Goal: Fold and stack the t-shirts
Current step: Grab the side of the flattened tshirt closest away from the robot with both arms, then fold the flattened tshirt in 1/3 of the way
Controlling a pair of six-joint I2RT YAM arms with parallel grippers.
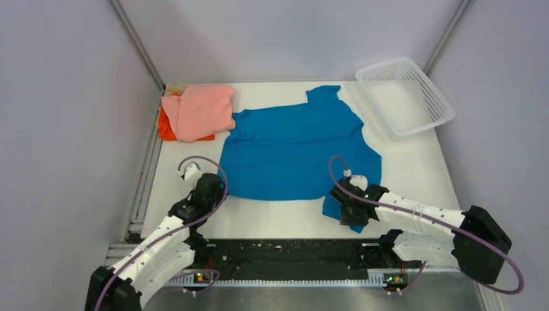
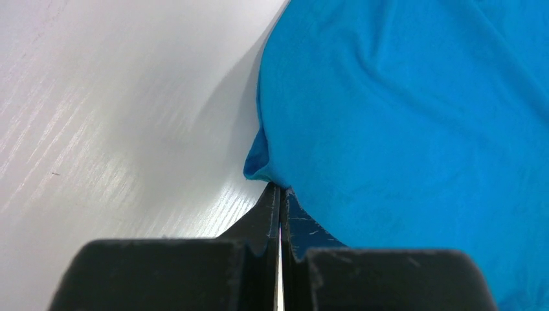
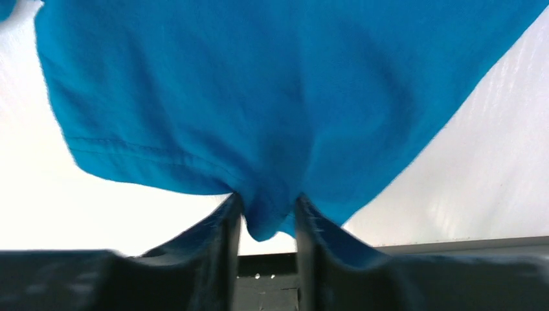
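Blue t-shirt (image 1: 294, 152) is noted spread flat across the middle of the table (image 1: 272, 217), collar toward the right side, hem toward the left. Salmon-pink t-shirt (image 1: 201, 110) is seen heaped at the far left over the orange t-shirt (image 1: 166, 126); the white mesh basket (image 1: 424, 126) stands far right, apart from all cloth. Left gripper (image 2: 280, 191) is recorded with fingers pressed together at the near-left hem corner, a thin fold apparently caught at the tips. Right gripper (image 3: 267, 214) is recorded with a bunched fold of the near sleeve pinched between its half-parted fingers, cloth touching both. The fabric is judged light, limp and easily wrinkled; sagging between holds is to be expected. Hold is best taken at hem corners or shoulder seams, both corners lifted level.
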